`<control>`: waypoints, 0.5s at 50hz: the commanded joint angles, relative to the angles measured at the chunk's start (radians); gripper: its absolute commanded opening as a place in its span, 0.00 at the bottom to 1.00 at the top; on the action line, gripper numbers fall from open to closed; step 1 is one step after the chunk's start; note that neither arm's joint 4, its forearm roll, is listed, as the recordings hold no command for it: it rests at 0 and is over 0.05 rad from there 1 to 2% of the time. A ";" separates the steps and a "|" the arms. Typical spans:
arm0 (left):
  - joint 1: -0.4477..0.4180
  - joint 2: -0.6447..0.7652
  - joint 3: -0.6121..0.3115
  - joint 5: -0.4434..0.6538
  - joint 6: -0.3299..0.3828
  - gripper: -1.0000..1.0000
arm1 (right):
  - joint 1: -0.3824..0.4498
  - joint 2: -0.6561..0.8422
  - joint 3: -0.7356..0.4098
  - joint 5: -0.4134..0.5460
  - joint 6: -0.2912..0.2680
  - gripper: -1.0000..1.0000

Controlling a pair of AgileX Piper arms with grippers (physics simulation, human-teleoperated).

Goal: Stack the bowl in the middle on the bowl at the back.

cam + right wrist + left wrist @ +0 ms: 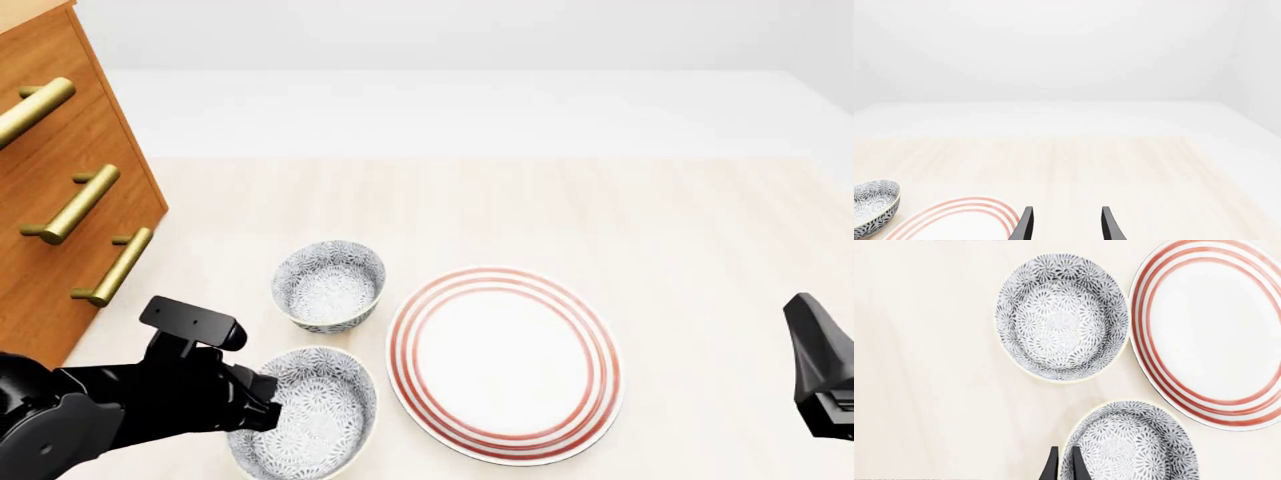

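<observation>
A pale wood tabletop carries both floral bowls upright, mouths up; being round, neither shows a long axis. The bowl in the middle sits at the plate's 8 o'clock, the bowl at the back at its 10. The left claw pinches the middle bowl's rim. The right claw hangs released.

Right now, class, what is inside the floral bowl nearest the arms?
The near bowl holds nothing but its grey print; one finger of the left hand reaches over its rim. That hand hides part of its left edge.
</observation>
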 commanded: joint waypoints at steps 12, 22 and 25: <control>-0.039 -0.201 -0.055 0.238 -0.008 0.00 | 0.002 -0.015 -0.002 0.016 -0.007 1.00; -0.081 -0.340 -0.140 0.414 -0.023 0.00 | 0.003 -0.014 -0.001 0.014 -0.010 1.00; -0.094 -0.366 -0.171 0.461 -0.019 0.00 | 0.003 -0.012 -0.001 0.013 -0.011 1.00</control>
